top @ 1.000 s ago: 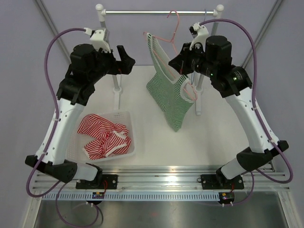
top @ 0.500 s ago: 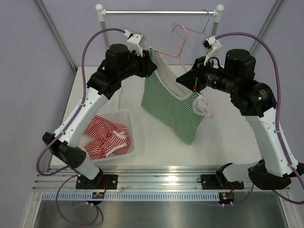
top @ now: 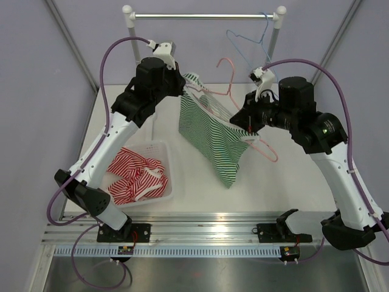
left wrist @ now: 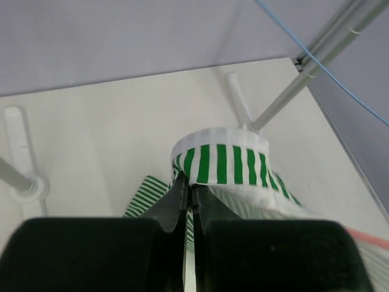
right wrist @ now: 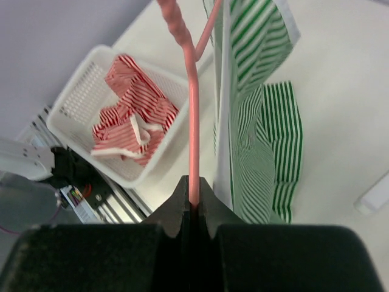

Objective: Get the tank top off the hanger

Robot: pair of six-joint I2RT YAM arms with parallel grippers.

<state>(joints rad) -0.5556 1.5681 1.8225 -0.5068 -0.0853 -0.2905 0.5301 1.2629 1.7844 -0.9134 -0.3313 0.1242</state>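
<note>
Green-and-white striped tank top (top: 209,131) spans left gripper (left wrist: 189,196), clamping its strap (left wrist: 222,149), and right gripper (right wrist: 194,204), clamping pink wire hanger (right wrist: 193,121).

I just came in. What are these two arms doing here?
Two robot arms are taking a green-and-white striped tank top off a pink wire hanger. The left gripper pinches the top's shoulder strap, and the right gripper clamps the hanger's wire. The top hangs between them above the white table, seemingly not yet free.
</note>
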